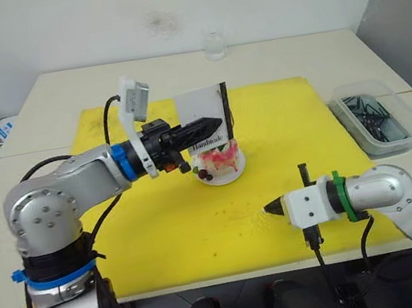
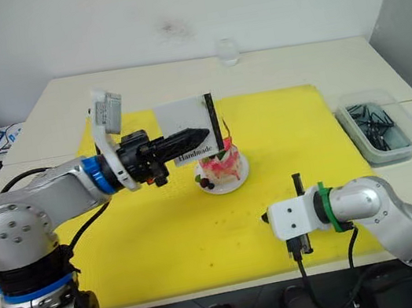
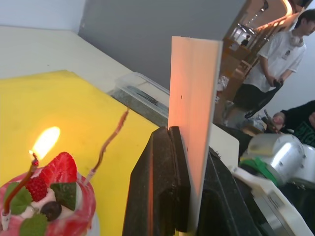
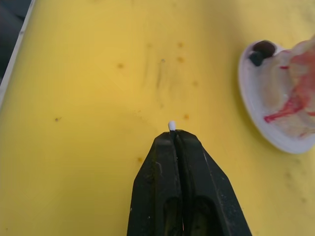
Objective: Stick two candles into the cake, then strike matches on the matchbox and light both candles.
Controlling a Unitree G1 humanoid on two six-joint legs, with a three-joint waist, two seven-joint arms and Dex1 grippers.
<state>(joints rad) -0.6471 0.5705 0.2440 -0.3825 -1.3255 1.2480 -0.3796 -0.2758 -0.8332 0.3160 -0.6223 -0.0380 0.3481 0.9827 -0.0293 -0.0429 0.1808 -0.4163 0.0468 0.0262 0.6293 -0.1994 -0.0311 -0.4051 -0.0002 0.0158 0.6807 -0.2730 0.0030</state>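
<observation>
My left tool (image 1: pixel 203 128) clamps the matchbox (image 1: pixel 203 116) upright above the cake (image 1: pixel 220 162) mid-mat as a striking surface, while my right tool (image 4: pixel 173 133) pinches a white-tipped match (image 4: pixel 172 125) near the tabletop's front edge.

Both head views look forward and down over the yellow mat (image 1: pixel 201 218), sharing the cake (image 1: pixel 220 163) at its middle. The left wrist view sits close beside the cake, facing outward; the right wrist view looks steeply down, near the mat.

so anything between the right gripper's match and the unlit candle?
The right gripper pinches a white-tipped match over bare yellow mat. Nothing lies between it and the cake; the held matchbox sits beside the unlit candle.
</observation>
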